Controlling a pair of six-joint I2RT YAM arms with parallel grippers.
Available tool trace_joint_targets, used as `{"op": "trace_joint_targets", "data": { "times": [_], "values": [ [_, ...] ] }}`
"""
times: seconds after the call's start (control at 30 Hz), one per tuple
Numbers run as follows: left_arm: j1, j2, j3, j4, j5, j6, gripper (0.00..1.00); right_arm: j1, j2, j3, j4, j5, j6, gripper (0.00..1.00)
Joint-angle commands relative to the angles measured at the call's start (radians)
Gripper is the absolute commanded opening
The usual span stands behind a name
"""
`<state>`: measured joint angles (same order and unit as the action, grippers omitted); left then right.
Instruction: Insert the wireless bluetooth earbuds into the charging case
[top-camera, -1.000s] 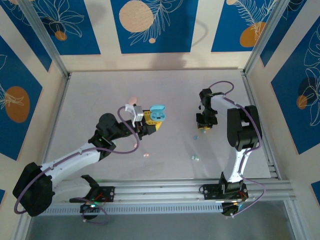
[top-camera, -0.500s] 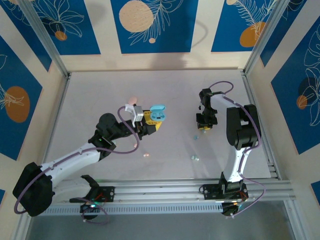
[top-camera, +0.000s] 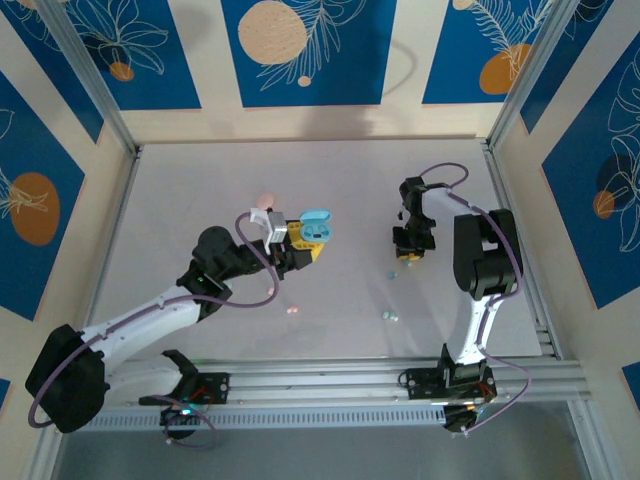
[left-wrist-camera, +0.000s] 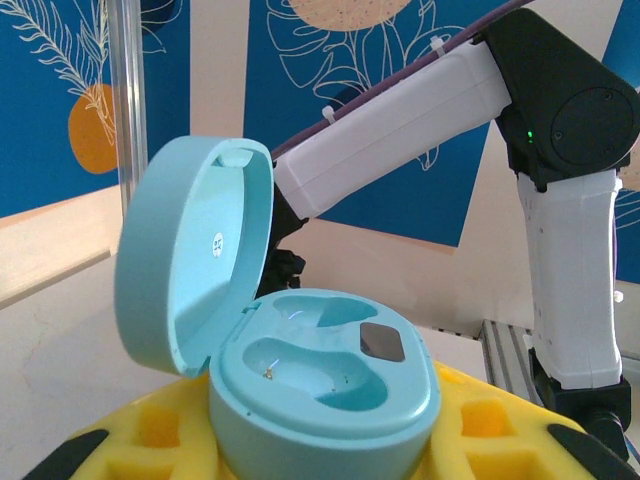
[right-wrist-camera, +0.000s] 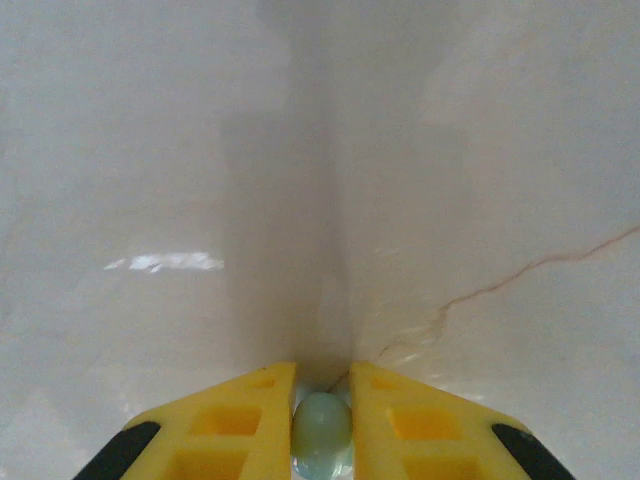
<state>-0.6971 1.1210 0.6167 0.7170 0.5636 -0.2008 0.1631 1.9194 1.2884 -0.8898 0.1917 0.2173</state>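
Status, left gripper (top-camera: 303, 243): raised above the surface (top-camera: 200, 180), left of centre; closed to a narrow gap with yellow fingers (left-wrist-camera: 150, 435) on either side of the base of the pale blue charging case (left-wrist-camera: 325, 385); held the case upright with the lid (left-wrist-camera: 195, 265) swung open and back on its hinge; presented two moulded cavities, both empty, and a small dark rectangular window (left-wrist-camera: 382, 342) on the top face of the base; faced toward the white and black right arm (left-wrist-camera: 560, 200), seen behind the case in the left wrist view.

Status, right gripper (top-camera: 411, 243): pointed down at the surface, right of centre, well apart from the case; closed with yellow fingers (right-wrist-camera: 235, 420) on one pale blue earbud (right-wrist-camera: 321, 425); pinched that earbud between the fingertips, low over the surface; contact with the surface not determinable.

Remaining items on the surface: noted a pink earbud (top-camera: 292, 311) lying loose toward the near edge, on the near side of the left gripper; noted a second pale blue earbud (top-camera: 388, 315) loose toward the near edge, nearer the right arm; noted a third pale bud (top-camera: 393, 270) just beside the right gripper on its near side; noted a pink case (top-camera: 265, 202) lying beyond the left gripper, too small to tell lid position.
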Motion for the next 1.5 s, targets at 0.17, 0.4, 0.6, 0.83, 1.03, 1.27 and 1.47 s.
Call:
{"op": "trace_joint_targets", "data": {
  "times": [0.17,0.4,0.6,0.83,1.03,1.27,1.47],
  "values": [
    [-0.013,-0.014,-0.01,0.014,-0.034,0.012,0.33,0.016,-0.291,-0.096,0.067,-0.384,0.098,0.21],
    [-0.012,-0.044,-0.026,-0.015,-0.068,0.055,0.33,0.033,-0.484,-0.227,0.347,-0.952,0.288,0.21],
    [-0.01,-0.062,-0.036,-0.039,-0.085,0.08,0.33,0.103,-0.511,-0.231,0.545,-1.217,0.43,0.21],
    [-0.008,-0.067,-0.04,-0.048,-0.093,0.093,0.33,0.141,-0.506,-0.221,0.619,-1.316,0.514,0.21],
    [-0.009,-0.062,-0.034,-0.051,-0.096,0.098,0.33,0.141,-0.537,-0.267,0.757,-1.314,0.658,0.21],
    [-0.008,-0.056,-0.026,-0.07,-0.093,0.109,0.33,0.147,-0.585,-0.267,0.685,-1.172,0.71,0.21],
    [-0.01,-0.055,-0.015,-0.095,-0.094,0.125,0.33,0.183,-0.644,-0.3,0.724,-1.044,0.841,0.22]
  ]
}}
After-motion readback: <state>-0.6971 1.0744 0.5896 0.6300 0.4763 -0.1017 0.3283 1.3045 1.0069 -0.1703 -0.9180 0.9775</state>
